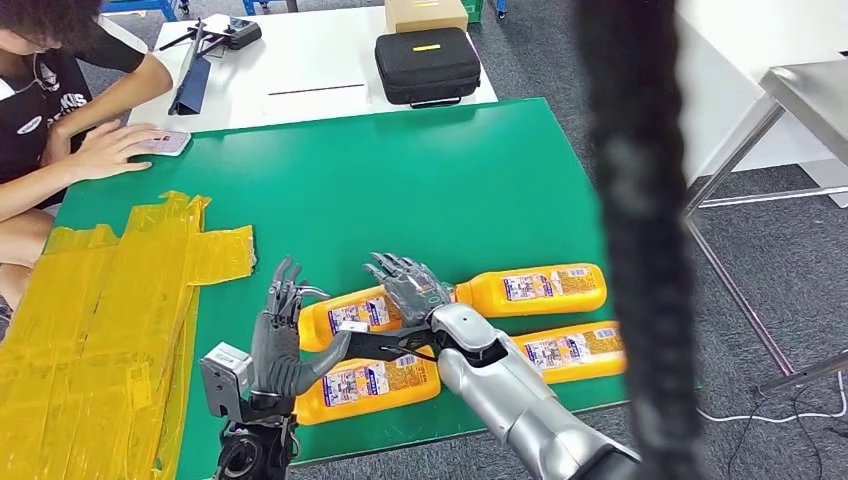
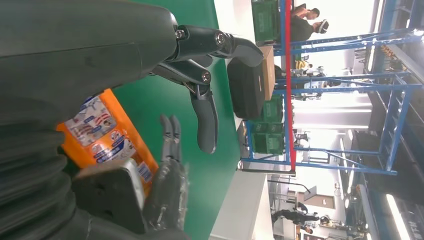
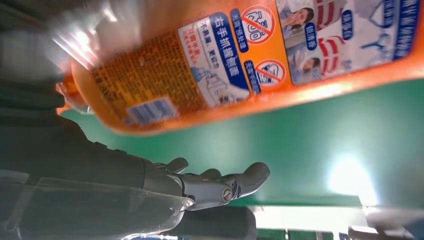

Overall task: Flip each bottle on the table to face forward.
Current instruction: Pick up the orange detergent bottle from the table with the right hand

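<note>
From the head view, four orange bottles (image 1: 530, 289) lie flat in two rows near the front edge of the green desk (image 1: 400, 170), label panels up. The left hand (image 1: 278, 335) and right hand (image 1: 410, 285) hover over the left pair, fingers spread, holding nothing. At the left wrist, an orange bottle's printed label sits just beside the fingers (image 2: 202, 120). At the right wrist, a barcode and red warning icons show.

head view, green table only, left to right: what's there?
Person's hand on a phone → yellow tape sheets → left hand → right hand → far right bottle.
</note>
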Motion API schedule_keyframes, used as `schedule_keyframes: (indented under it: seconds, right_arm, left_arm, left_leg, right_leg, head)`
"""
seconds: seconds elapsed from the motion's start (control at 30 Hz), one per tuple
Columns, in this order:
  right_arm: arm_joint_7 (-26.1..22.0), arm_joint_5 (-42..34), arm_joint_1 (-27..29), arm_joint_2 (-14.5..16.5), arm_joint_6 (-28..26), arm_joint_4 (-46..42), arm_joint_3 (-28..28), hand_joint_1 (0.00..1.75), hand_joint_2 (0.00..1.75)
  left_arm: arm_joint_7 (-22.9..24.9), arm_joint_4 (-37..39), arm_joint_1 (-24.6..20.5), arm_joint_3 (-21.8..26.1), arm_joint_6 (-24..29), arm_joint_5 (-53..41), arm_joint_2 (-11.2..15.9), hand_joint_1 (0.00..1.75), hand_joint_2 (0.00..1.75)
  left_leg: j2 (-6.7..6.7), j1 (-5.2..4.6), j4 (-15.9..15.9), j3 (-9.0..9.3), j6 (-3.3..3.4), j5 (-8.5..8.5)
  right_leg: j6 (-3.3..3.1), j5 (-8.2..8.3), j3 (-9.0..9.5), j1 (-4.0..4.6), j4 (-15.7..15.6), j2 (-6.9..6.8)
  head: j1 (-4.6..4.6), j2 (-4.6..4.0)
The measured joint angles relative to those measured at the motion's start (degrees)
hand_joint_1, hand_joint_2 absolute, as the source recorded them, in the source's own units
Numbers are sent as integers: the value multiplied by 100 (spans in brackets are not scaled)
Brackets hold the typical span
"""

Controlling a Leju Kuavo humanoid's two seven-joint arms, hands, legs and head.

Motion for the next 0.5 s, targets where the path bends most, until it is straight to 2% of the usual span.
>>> schedule_keyframes:
  seconds: [0.07,0.1,0.4,0.5]
  right_arm:
    - [43,20,-67,46,-1,202,2,139,175]
    - [58,25,-99,66,0,297,3,150,175]
    - [79,-40,-445,221,-2,990,3,173,175]
    - [79,-40,-503,250,-89,1112,1,175,175]
  left_arm:
    - [7,3,-19,1,-1,0,0,0,175]
    - [9,8,-28,2,-1,0,0,0,175]
    - [32,114,-134,13,-5,5,-2,0,175]
    - [31,155,-146,13,-2,36,-2,0,175]
  left_leg:
    - [0,0,0,0,0,0]
    - [0,0,0,0,0,0]
    - [1,0,1,2,0,0]
    - [1,-1,1,3,0,0]
  right_leg:
    - [0,0,0,0,0,0]
    - [0,0,0,0,0,0]
    - [0,0,1,0,0,1]
    - [0,0,1,0,0,1]
  head:
    - [0,0]
    - [0,0]
    - [0,0]
    - [1,0]
